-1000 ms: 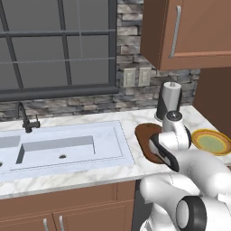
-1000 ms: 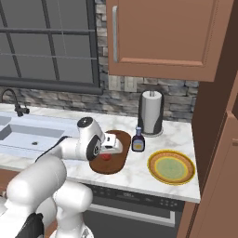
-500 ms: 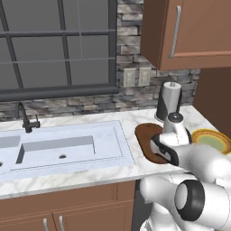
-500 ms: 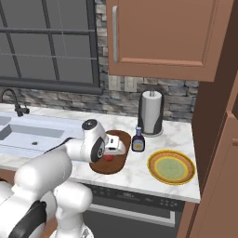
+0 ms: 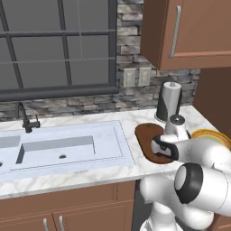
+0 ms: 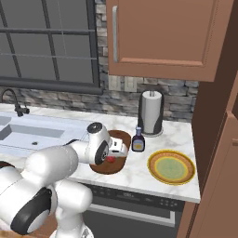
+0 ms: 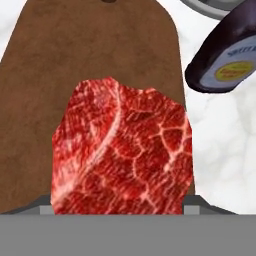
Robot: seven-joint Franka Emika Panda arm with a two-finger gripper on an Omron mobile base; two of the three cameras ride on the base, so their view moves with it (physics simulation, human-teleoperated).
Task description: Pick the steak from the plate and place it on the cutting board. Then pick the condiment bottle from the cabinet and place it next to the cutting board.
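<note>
The steak (image 7: 122, 150), a red marbled chunk, lies low over the dark brown cutting board (image 7: 90, 45) and spans the gap between the fingers. My gripper (image 6: 116, 148) hangs just above the board (image 6: 124, 137), shut on the steak (image 6: 110, 159); from the left my gripper (image 5: 162, 149) shows over the board (image 5: 145, 134). Whether the meat touches the wood I cannot tell. The condiment bottle (image 6: 138, 141) stands on the counter beside the board's right edge, and also appears as a dark bottle (image 7: 227, 55) at upper right. The plate (image 6: 154, 160) sits further right. The cabinet (image 6: 158, 37) hangs above, doors closed.
A paper towel roll (image 6: 151, 111) stands against the stone wall behind the bottle. The sink (image 5: 58, 146) and its dark faucet (image 5: 27, 119) lie left of the board. A tall wooden panel (image 6: 218, 139) bounds the counter on the right.
The arm's elbow has swung a little while the hand has stayed over the cutting board with the steak, shifting only slightly. Bottle and plate have not moved.
</note>
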